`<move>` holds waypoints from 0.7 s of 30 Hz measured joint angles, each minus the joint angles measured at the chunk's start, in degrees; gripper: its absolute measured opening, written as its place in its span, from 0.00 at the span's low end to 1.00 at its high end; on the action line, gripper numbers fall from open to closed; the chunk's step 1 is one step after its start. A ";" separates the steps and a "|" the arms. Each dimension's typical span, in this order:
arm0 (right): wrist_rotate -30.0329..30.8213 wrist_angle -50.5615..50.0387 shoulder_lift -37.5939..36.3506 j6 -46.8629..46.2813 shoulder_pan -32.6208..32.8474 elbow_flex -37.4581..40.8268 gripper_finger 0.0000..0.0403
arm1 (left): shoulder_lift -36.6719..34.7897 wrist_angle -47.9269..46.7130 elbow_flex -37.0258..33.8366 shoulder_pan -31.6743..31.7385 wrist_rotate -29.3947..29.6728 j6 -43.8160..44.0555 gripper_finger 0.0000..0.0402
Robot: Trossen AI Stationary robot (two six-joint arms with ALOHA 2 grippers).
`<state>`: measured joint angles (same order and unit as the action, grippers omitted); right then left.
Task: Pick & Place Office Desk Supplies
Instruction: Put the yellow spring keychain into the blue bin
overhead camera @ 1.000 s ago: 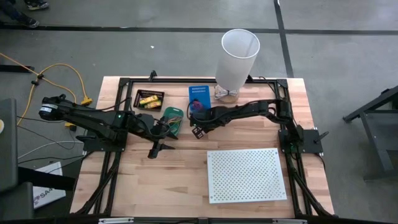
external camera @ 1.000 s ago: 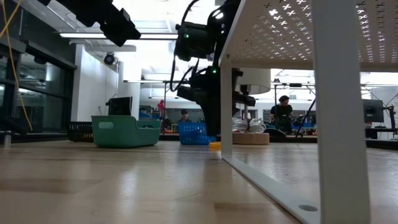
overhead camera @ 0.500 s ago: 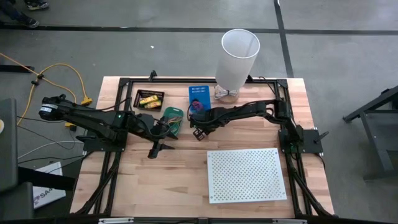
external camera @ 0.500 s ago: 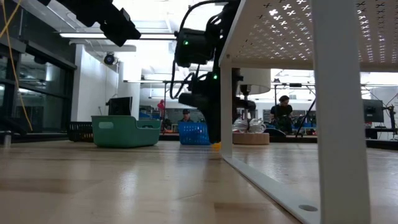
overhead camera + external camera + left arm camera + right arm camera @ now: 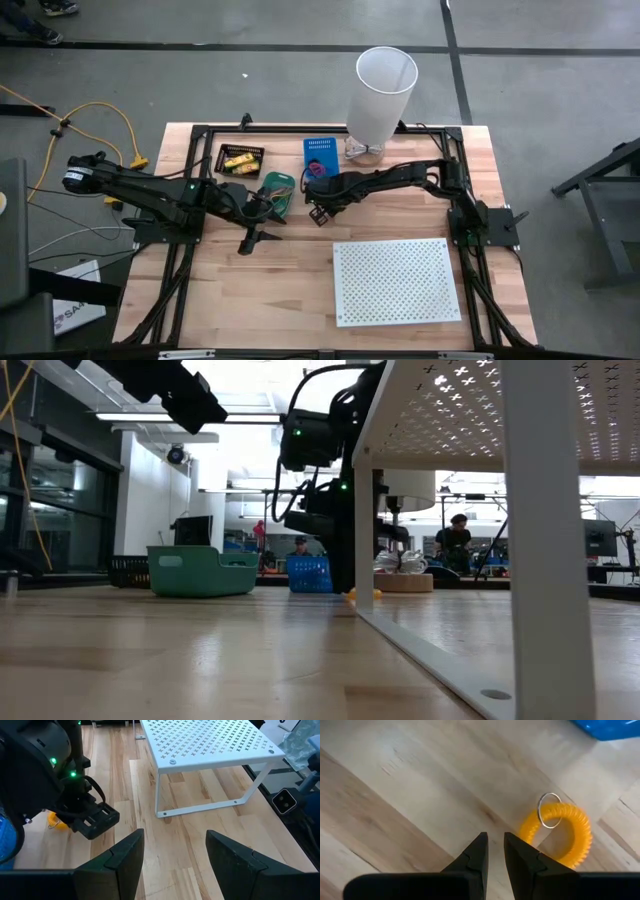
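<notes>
An orange coiled loop [image 5: 570, 837] with a metal ring lies flat on the wooden table just in front of the blue basket [image 5: 320, 152]. My right gripper [image 5: 495, 842] points down right beside it, open by only a narrow gap, with nothing between the fingers. The left wrist view shows that gripper [image 5: 92, 820] close above the table with the loop [image 5: 56, 822] next to it. Yellow packs lie in a black tray [image 5: 241, 158]. My left gripper [image 5: 250, 240] hangs open above the table, left of centre, apart from everything. My right gripper has one finger [image 5: 525, 852] standing at the rim of the orange loop [image 5: 532, 837], coming from above. I cannot tell whether it touches the loop. The loop lies flat on the table.
A green bin [image 5: 278, 195] sits between the arms, under the left arm's wrist. A tall lamp with a white tapered shade [image 5: 383, 95] stands at the far edge. A white perforated board on legs [image 5: 397, 280] fills the near right. Bare wood lies at the near left.
</notes>
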<state>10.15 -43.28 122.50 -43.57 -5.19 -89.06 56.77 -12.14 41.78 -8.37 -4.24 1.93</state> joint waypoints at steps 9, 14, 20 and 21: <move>0.29 0.84 0.00 1.46 -0.15 0.00 0.13 | 0.01 0.00 0.00 0.01 0.01 0.00 0.52; 0.42 1.45 0.00 2.28 -0.15 0.00 0.20 | 0.00 0.02 0.00 0.01 -0.01 0.00 0.52; 0.42 1.48 0.00 2.72 -0.15 0.00 0.31 | 0.00 0.02 0.00 0.00 -0.01 0.00 0.52; 0.42 1.47 0.00 2.73 -0.15 0.00 0.32 | 0.01 0.02 0.00 0.01 0.00 0.00 0.52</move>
<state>10.57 -41.81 122.50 -40.85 -5.34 -89.06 56.78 -12.12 41.78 -8.36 -4.24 1.93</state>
